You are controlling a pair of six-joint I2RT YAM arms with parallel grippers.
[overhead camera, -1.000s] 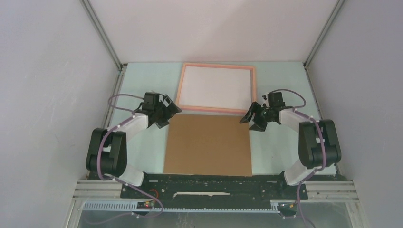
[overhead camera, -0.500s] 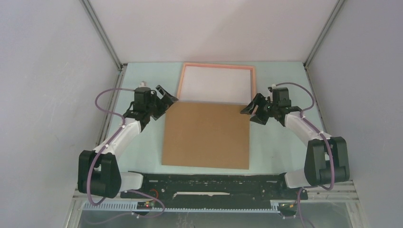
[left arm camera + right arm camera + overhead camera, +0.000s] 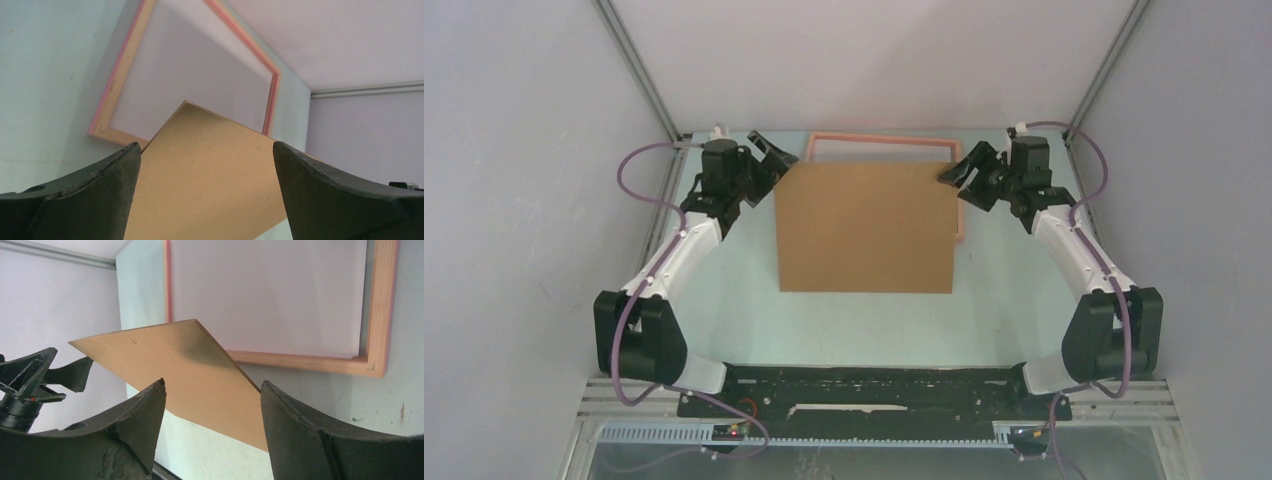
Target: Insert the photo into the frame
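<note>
The frame [image 3: 879, 135], thin and salmon-pink, lies flat at the back of the table. The photo [image 3: 200, 65] rests inside it, only its white back showing. A plain brown backing board [image 3: 864, 225] covers most of the frame, its far edge lifted above it. My left gripper [image 3: 776, 155] holds the board's far-left corner, wedged between wide jaws [image 3: 205, 150]. My right gripper [image 3: 959, 168] holds the far-right corner the same way [image 3: 212, 385]. In the right wrist view the board [image 3: 165, 350] hangs over the frame [image 3: 377, 310] and photo [image 3: 265, 290].
Grey enclosure walls close in the pale green table [image 3: 724, 300] on the left, right and back. The frame sits close to the back wall. The arms' bases stand on the black rail [image 3: 864, 385] at the near edge.
Both grippers have moved away from the bases toward the back wall, carrying the backing board from the table in front of the frame to over the frame. Jaw openings look unchanged.
</note>
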